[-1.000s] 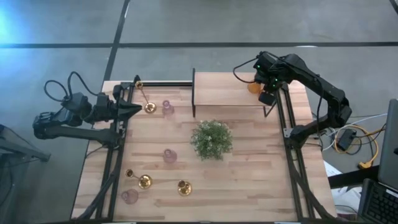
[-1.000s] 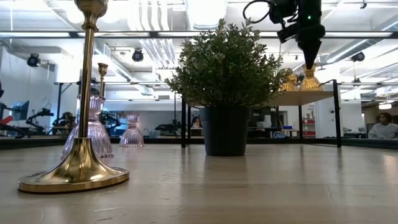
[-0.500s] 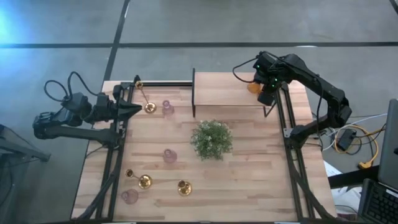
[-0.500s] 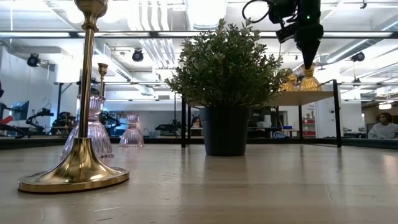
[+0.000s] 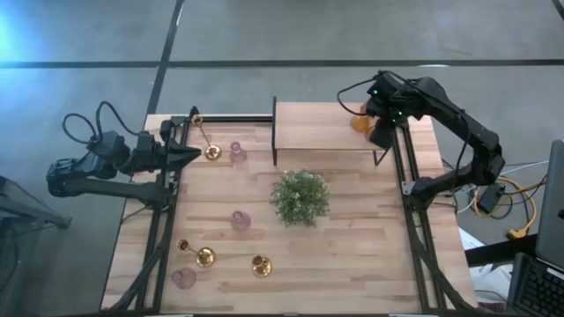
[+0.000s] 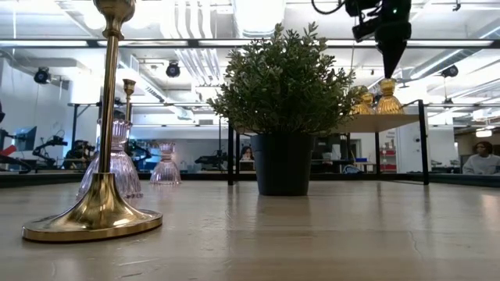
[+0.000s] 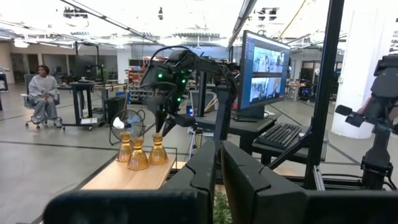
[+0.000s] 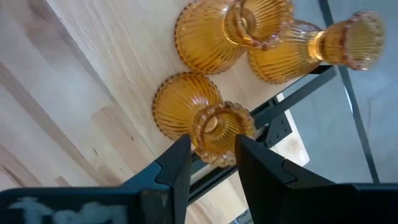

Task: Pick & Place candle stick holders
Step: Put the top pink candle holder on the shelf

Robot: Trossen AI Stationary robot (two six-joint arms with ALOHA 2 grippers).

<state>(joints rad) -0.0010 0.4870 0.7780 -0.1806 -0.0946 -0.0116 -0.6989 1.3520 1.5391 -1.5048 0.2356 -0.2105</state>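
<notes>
High view, left to right from the potted plant [image 5: 300, 197]: my left gripper [image 5: 181, 153] waits well off to the plant's left at the table's edge, fingers pinched shut on nothing. Just past it lie a brass holder [image 5: 205, 140] and a pink glass holder [image 5: 237, 153]. Another pink one [image 5: 240, 220] stands near the plant's left side. Nearer the front edge are two brass holders [image 5: 204, 256] and a third pink one [image 5: 183, 278].

Behind the plant is the raised wooden shelf [image 5: 317, 126]. At its right end, three amber glass holders [image 8: 205, 115] stand clustered, touching or nearly so. My right gripper [image 8: 211, 163] hangs over the nearest one, fingers parted narrowly either side of its scalloped neck, no grip on it.

That holder sits close to the shelf's edge. If I lift away crooked, a finger could catch the rim and tip it off, or knock it into its neighbours.
</notes>
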